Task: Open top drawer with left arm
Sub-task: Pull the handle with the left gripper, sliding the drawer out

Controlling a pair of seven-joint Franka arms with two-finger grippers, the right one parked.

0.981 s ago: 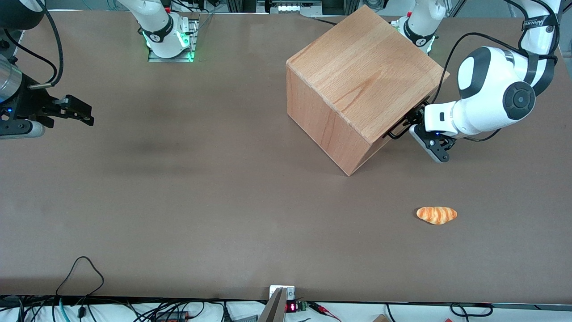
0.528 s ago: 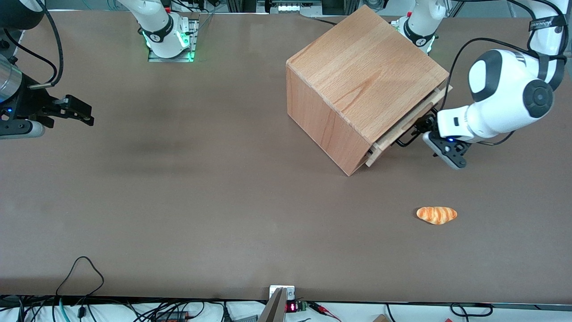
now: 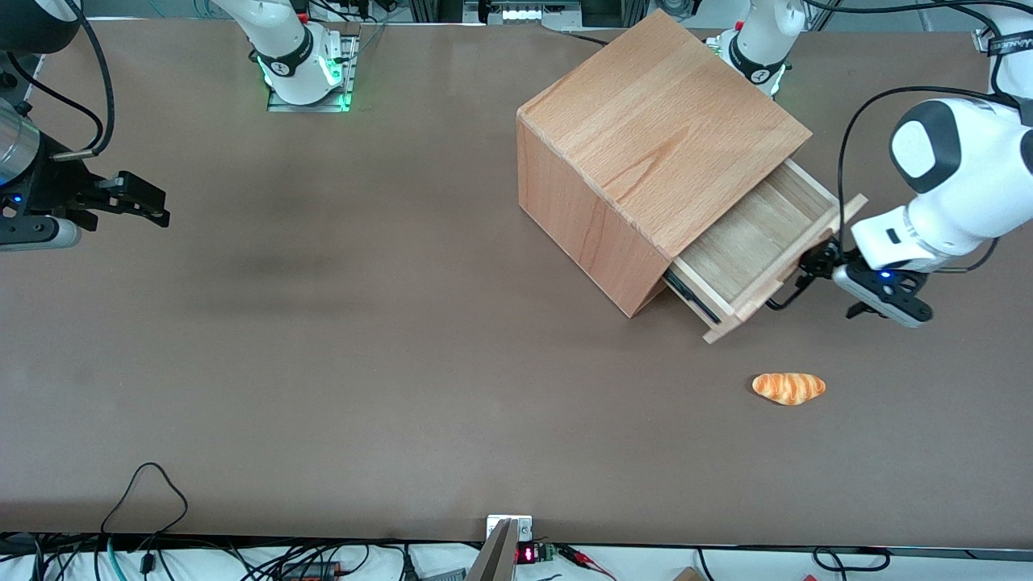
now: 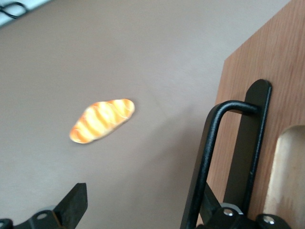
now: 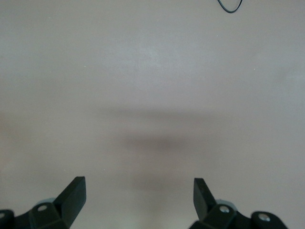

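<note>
Looking down from the front view, the top drawer (image 3: 754, 246) sits pulled well out of the wooden box (image 3: 646, 145), in the upper part of the frame toward the working arm's end of the table (image 3: 363, 363). You can see its pale plank floor. The left arm (image 3: 944, 186) hangs in front of the drawer, with the gripper (image 3: 813, 265) right at the black wire handle (image 3: 787, 298).

The left wrist view settles the fingers: they're spread wide, not clamped on anything. The handle (image 4: 214, 143) runs just inside one finger (image 4: 215, 210), touching or nearly so, while the other finger (image 4: 74, 202) is well apart from it over bare table.

A little striped bread roll (image 3: 788, 388) lies on the table, nearer the front camera than the drawer.
</note>
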